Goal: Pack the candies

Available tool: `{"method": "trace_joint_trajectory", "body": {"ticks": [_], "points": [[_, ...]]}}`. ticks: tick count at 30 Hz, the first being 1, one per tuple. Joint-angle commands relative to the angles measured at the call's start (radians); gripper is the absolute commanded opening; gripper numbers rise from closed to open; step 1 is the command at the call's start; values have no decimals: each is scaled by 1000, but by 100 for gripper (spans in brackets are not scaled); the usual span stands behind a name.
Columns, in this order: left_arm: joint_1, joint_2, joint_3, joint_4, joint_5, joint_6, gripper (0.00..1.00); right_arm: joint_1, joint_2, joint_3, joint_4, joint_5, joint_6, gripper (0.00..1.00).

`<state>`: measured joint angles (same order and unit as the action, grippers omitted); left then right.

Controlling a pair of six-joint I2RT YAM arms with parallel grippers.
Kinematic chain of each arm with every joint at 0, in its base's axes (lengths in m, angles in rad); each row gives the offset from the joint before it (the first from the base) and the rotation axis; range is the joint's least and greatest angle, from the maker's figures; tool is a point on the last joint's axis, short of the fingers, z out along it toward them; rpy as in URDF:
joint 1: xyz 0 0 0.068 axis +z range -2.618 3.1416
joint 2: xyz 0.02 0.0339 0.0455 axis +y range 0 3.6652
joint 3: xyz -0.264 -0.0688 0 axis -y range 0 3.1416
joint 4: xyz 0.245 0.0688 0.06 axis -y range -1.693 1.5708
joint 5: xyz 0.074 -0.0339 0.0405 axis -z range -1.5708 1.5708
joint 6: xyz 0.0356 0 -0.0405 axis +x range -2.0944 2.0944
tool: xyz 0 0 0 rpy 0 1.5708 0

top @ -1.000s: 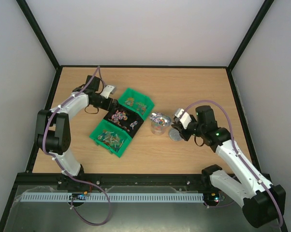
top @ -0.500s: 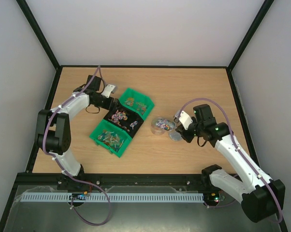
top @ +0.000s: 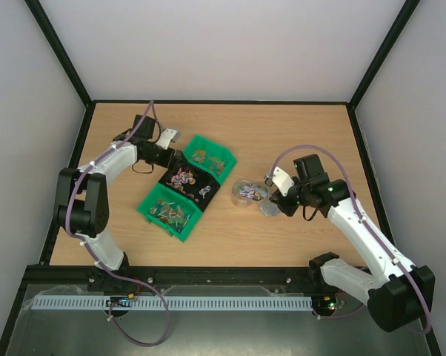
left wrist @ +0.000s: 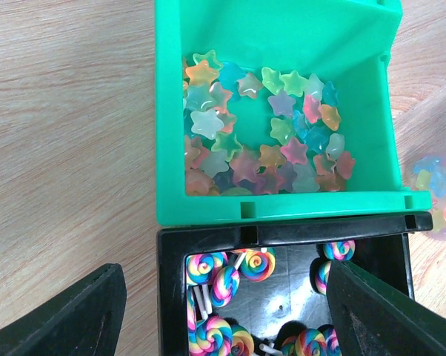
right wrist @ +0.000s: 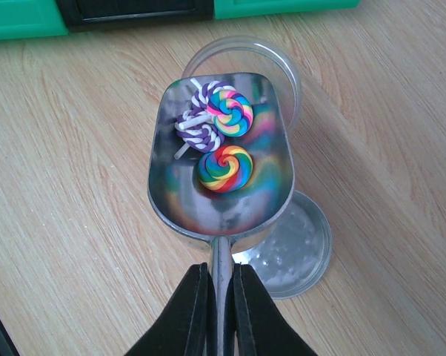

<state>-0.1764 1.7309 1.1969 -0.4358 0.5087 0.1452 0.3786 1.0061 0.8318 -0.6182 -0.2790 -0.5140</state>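
My right gripper (right wrist: 221,278) is shut on the handle of the metal scoop (right wrist: 219,211). The scoop holds four lollipop candies (right wrist: 224,167), two rainbow and two purple-white, over the mouth of a clear jar (right wrist: 282,63). In the top view the scoop (top: 255,194) reaches from the right gripper (top: 277,202) to the jar (top: 241,194). My left gripper (left wrist: 227,297) is open and empty above the black bin (left wrist: 282,230) of rainbow lollipops. Star candies (left wrist: 260,133) fill the green bin (left wrist: 282,206) beyond it.
The round silver lid (right wrist: 301,248) lies flat on the table just right of the jar, also in the top view (top: 268,210). Three bins stand in a diagonal row: green (top: 210,157), black (top: 187,180), green (top: 171,211). Walls enclose the table.
My right arm has brought the scoop down from just above the jar to its mouth, with the wrist shifting right. The left arm has not moved.
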Motion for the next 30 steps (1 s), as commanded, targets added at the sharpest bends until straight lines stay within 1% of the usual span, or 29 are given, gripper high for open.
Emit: {"method": "trace_joint_trajectory", "body": {"ticks": [1, 12, 30], "points": [[-6, 13, -1, 12, 19, -11, 77, -6, 34, 58, -88, -11, -23, 1], [-5, 7, -17, 21, 17, -13, 77, -6, 97, 113, -153, 13, -73, 1], [-3, -1, -42, 30, 16, -17, 77, -2, 206, 209, -202, 73, -86, 1]]}}
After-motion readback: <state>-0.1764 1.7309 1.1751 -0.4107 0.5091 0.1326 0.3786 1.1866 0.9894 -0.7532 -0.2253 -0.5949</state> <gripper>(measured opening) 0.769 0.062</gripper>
